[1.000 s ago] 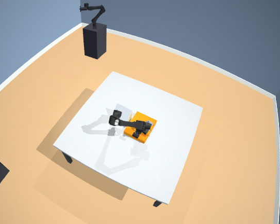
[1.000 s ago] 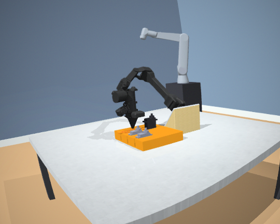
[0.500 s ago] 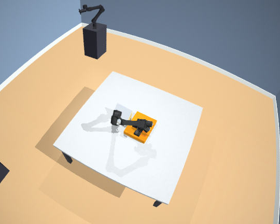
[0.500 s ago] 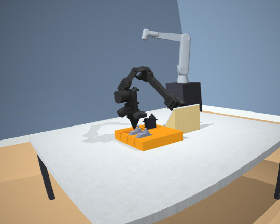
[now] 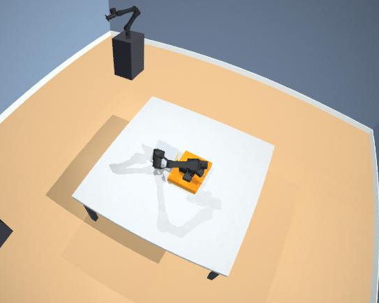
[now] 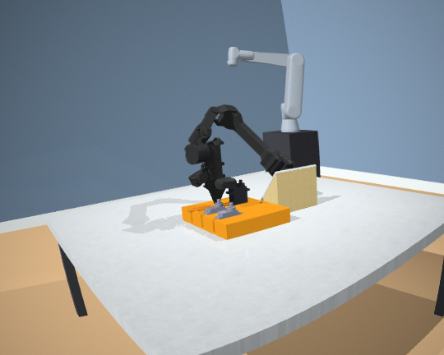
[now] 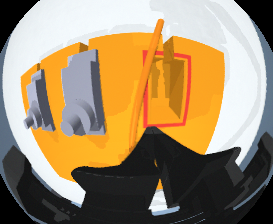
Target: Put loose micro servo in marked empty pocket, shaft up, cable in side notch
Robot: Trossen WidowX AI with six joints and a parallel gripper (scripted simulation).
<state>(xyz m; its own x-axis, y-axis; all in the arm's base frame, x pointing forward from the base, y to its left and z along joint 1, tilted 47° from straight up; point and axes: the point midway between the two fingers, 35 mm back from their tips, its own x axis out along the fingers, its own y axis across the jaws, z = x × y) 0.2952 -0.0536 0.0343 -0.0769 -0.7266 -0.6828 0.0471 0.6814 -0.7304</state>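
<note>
— Where do we find the servo (image 6: 237, 193)?

— From the side we see it standing upright on the back part of the orange deck (image 6: 254, 219), just beside the gripper (image 6: 216, 197), on the side nearer the tan wedge (image 6: 293, 186). The deck lies on the white table (image 6: 191, 283).

— So it is not in the pocket (image 7: 168, 90)?

— In the wrist view we look down into the red-outlined pocket and see its orange walls and floor, with nothing black in it. A thin orange cable (image 7: 145, 83) runs along the pocket's left edge and down toward the dark fingers at the bottom of that view.

— And what do we make of the fingers?

— We find them pressed together at their narrowest, pointing down, tips close above the deck. Whether the thin cable is pinched between them, we cannot tell; the dark shapes merge there.

— Anything else on the deck?

— Two grey servos (image 7: 80, 96) sit side by side to the left of the pocket, near the front edge of the deck in the side view.
</note>
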